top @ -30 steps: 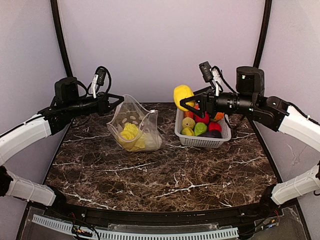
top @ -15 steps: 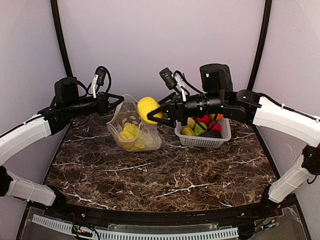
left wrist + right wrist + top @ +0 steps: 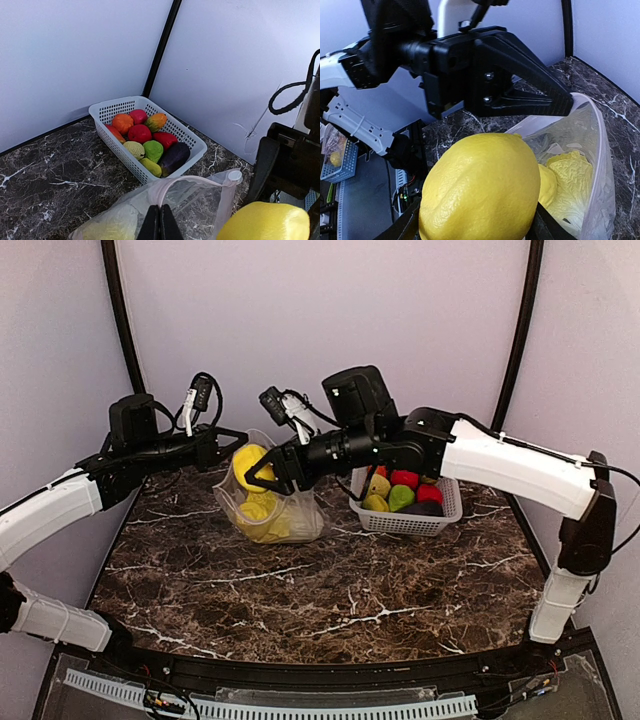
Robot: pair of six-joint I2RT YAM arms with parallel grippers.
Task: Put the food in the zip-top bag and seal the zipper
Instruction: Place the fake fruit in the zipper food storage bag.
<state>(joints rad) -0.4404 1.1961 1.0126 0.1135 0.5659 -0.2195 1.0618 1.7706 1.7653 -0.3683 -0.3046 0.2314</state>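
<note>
**Top view.** The right gripper (image 3: 262,472), jaws spread around a yellow lemon (image 3: 248,464) and clamped on it, holds the fruit at the open mouth of the zip-top bag (image 3: 290,508). The bag stands at 11 o'clock on the marble table (image 3: 330,590) with yellow food (image 3: 262,512) already inside. The left gripper (image 3: 226,437), jaws closed to a narrow pinch on the bag's rim at its 10 o'clock corner, holds the unsealed zipper (image 3: 200,179) edge up, while the white basket (image 3: 405,524) at 1 o'clock contains other food (image 3: 403,496) in red, green, orange, pale yellow and dark purple.
</note>
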